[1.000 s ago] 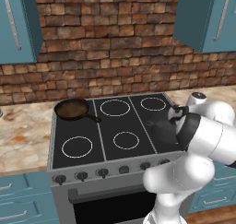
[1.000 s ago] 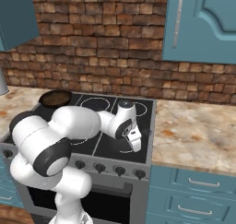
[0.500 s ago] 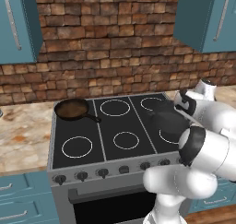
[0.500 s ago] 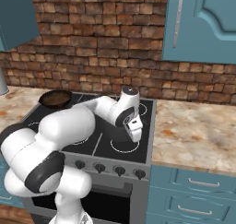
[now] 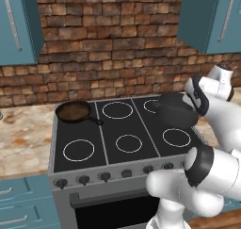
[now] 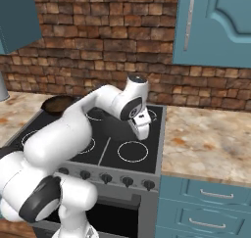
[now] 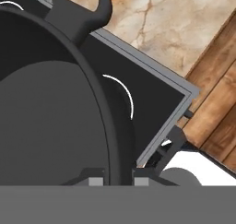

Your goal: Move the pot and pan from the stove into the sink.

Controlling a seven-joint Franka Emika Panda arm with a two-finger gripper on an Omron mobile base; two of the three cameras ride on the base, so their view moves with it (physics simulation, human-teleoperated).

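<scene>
The dark grey pot [image 5: 175,111] hangs tilted just above the right rear burner of the stove [image 5: 126,158]. My gripper [image 5: 197,104] holds it at its right rim. In the hand view the gripper [image 7: 117,180] is shut on the pot's [image 7: 50,126] rim, with one side handle [image 7: 80,5] at the top. The brown pan [image 5: 72,111] rests on the left rear burner, its black handle pointing right; the right base view has the pan [image 6: 56,105] behind my arm. The sink is out of view.
Marble counters flank the stove [image 6: 147,156] on the left [image 5: 23,134] and right [image 6: 206,139]. A brick wall stands behind, and blue cabinets [image 6: 215,24] hang above. Knobs [image 5: 84,179] line the stove's front edge.
My arm has swung upward and its elbow has moved nearer the cameras. The pot in the gripper has risen slightly above the right rear burner. The pan has stayed put.
</scene>
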